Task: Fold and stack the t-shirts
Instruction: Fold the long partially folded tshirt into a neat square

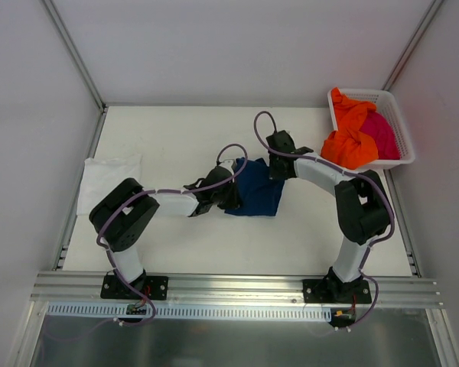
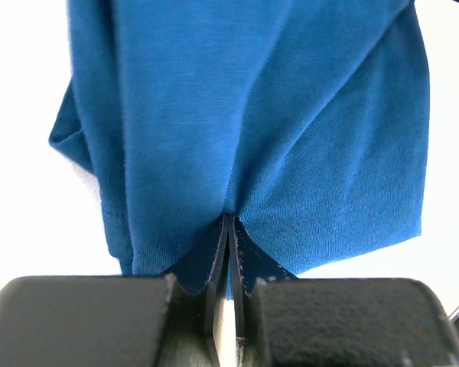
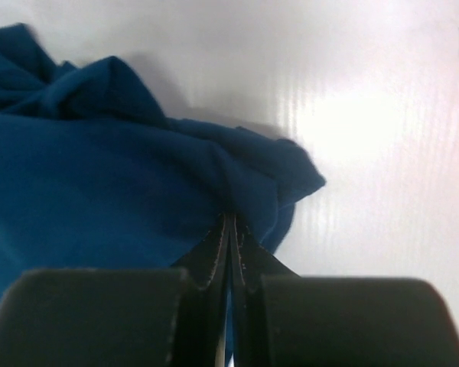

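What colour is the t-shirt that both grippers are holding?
The t-shirt is blue, dark navy from above; the left wrist view shows it best.

Magenta t-shirt point(image 1: 383, 134) half under orange t-shirt point(image 1: 350, 144)

My left tool point(image 2: 228, 229) and my right tool point(image 3: 229, 225) are both clamped on the navy t-shirt point(image 1: 258, 191). Its cloth fills the space straight ahead of the left tool, and the right tool and its forearm stand just beyond that. In the right wrist view, ahead and to the right of that tool, I see bare tabletop point(image 3: 382, 115) with room to pass. Well behind the left tool, past its own elbow, lies the white t-shirt point(image 1: 107, 177). Well behind the right tool's forearm stands the basket point(image 1: 398, 122), with the orange t-shirt point(image 1: 350, 138) and the magenta t-shirt point(image 1: 382, 134) heaped over its rim.
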Motion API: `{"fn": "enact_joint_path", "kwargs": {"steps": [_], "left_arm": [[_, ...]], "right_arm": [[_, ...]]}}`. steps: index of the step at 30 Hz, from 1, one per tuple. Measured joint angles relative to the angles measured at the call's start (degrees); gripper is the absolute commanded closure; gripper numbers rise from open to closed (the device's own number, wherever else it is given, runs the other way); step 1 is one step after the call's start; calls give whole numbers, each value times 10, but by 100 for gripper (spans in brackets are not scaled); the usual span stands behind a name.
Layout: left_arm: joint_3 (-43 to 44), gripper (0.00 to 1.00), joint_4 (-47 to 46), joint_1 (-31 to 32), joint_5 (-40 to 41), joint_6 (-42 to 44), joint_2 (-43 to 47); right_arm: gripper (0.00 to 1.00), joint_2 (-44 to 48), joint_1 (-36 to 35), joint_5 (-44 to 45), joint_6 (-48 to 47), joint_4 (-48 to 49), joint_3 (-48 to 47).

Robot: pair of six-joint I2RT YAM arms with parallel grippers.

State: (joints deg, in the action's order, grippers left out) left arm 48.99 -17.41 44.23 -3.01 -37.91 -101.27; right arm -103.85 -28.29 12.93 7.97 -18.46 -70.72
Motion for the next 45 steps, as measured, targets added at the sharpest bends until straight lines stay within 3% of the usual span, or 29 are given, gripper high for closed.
{"fn": "enact_joint_path", "kwargs": {"steps": [17,23,27,32,37,45], "left_arm": [[-93,100,45,0,5,0,110],[-113,100,52,0,8,1,137],[-109,100,68,0,20,12,163],[-31,100,84,-1,35,42,160],[88,100,66,-14,28,65,103],[192,100,57,-51,-2,83,-20]], "right_arm": [[100,-17,-4,148,-12,-116,-66],[99,-28,-4,165,-21,-122,-76],[99,16,-4,146,-22,-115,-48],[99,133,-4,81,-20,-100,-13],[99,222,-4,13,-11,-48,26],[99,150,-5,-55,2,6,31]]}}
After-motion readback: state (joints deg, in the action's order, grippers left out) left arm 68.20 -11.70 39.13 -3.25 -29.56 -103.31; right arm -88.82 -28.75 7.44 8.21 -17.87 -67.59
